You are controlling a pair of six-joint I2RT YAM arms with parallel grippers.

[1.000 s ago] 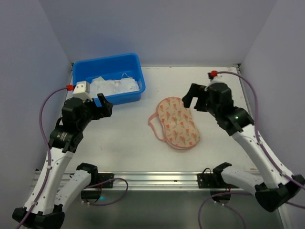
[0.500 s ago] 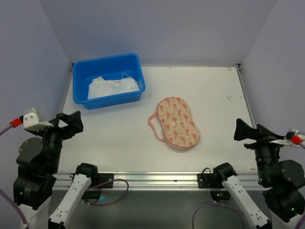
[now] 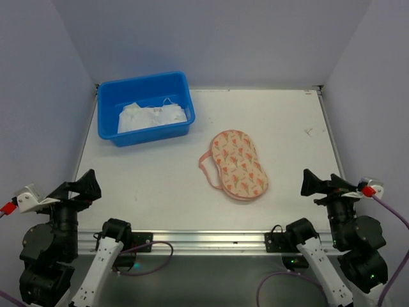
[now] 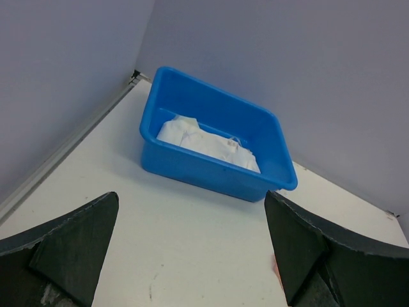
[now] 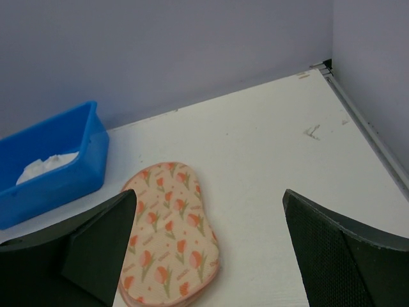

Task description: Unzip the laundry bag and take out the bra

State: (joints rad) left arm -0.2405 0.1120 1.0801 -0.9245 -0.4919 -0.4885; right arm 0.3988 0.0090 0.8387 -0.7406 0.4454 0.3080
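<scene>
The laundry bag (image 3: 238,165) lies flat on the table right of the middle, cream-pink with orange flowers. A pink edge strip stands out along its left side. It also shows in the right wrist view (image 5: 169,236). A white garment with thin straps (image 3: 153,116) lies in the blue tub (image 3: 146,86). I cannot tell if it is the bra. My left gripper (image 3: 86,185) is open and empty at the near left edge. My right gripper (image 3: 313,182) is open and empty at the near right edge. Both are far from the bag.
The blue tub stands at the back left, and shows in the left wrist view (image 4: 204,173) with the white garment (image 4: 204,144) inside, and in the right wrist view (image 5: 57,160). Grey walls close three sides. A metal rail (image 3: 204,240) runs along the near edge.
Both arms have pulled back from over the table, near the tub and the bag, to the near corners. The bag and the tub have not moved.
</scene>
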